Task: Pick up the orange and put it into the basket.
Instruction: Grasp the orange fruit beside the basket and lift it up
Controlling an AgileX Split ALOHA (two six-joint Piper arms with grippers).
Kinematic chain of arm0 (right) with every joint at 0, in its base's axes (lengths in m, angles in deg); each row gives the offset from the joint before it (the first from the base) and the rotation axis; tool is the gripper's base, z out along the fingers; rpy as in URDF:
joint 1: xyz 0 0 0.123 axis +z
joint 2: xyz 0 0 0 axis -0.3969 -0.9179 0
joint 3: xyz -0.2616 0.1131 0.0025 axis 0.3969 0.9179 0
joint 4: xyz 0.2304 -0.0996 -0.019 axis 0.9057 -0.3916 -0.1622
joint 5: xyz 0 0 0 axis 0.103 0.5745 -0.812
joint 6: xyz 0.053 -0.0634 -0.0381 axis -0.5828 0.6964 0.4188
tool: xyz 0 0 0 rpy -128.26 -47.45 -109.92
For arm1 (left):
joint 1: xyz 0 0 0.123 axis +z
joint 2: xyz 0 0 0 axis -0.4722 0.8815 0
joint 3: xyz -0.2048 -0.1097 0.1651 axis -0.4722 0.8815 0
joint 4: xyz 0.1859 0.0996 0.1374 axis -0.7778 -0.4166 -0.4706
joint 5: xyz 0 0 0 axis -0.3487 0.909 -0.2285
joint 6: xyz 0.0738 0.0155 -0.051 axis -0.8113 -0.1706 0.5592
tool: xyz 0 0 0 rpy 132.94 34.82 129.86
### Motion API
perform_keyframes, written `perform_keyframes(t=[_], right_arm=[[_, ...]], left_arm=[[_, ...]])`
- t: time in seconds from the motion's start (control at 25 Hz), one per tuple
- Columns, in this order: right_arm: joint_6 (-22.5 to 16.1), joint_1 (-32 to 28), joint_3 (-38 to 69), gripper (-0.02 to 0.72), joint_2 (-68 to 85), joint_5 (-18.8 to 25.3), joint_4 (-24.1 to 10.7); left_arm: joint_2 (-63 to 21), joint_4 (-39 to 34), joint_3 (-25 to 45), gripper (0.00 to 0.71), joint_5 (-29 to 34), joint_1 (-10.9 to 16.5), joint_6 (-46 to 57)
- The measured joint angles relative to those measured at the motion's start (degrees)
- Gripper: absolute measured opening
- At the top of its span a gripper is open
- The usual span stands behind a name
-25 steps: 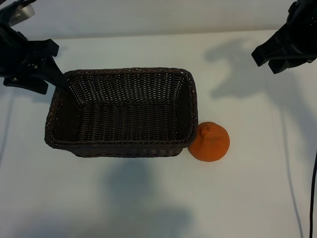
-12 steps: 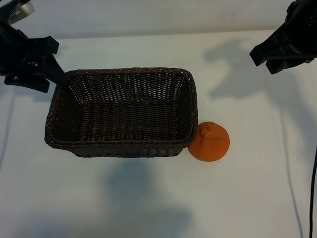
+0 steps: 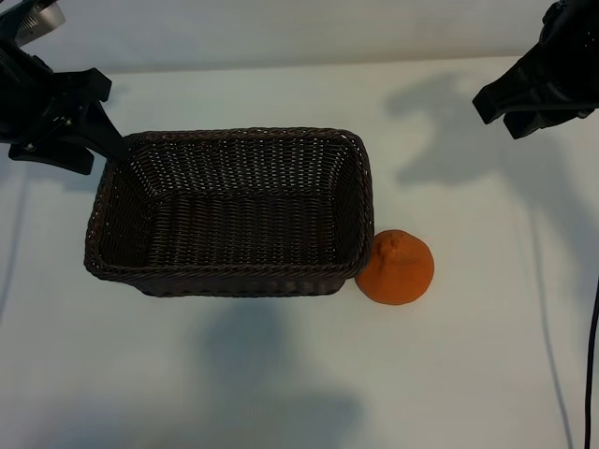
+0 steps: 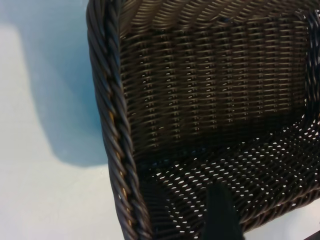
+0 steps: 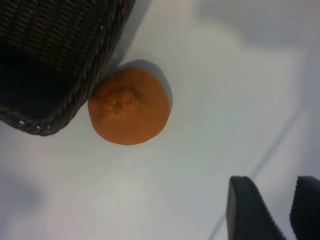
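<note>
On the white worktop, the small round dimpled orange sits touching the outside corner of the dark brown woven wicker basket. Left gripper has its jaws apart astride the far rim corner; right gripper hangs well off, jaws slightly apart, holding nothing.

A plain white tabletop fills nearly the whole exterior view, matte and unmarked. Along its far edge runs a pale grey strip of wall or backdrop, meeting the surface in a soft straight line. Light falls from above and casts several blurred grey shadows across the white surface, one broad patch near the front edge and another toward the far right corner. In the wrist views the same surface looks smooth, with a faint bluish tint in shade
</note>
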Motion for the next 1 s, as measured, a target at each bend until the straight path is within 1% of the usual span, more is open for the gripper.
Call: perform_keyframes(t=[0.2, 0.48, 0.76, 0.88, 1.0], right_arm=[[0.1, 0.0, 0.0, 0.255, 0.0, -2.5, -1.0], [0.2, 0.0, 0.0, 0.249, 0.0, -2.8, -1.1], [2.0, 0.0, 0.0, 0.253, 0.0, -2.8, -0.6], [2.9, 0.0, 0.0, 0.29, 0.0, -2.8, 0.3], [4.0, 0.0, 0.0, 0.363, 0.0, -2.7, 1.1]], left_arm=[[0.0, 0.0, 0.0, 0.496, 0.0, 0.0, 0.0], [0.0, 0.0, 0.0, 0.496, 0.0, 0.0, -0.1], [0.0, 0.0, 0.0, 0.496, 0.0, 0.0, -0.1], [0.0, 0.0, 0.0, 0.496, 0.0, 0.0, -0.1], [0.0, 0.0, 0.0, 0.496, 0.0, 0.0, -0.1]])
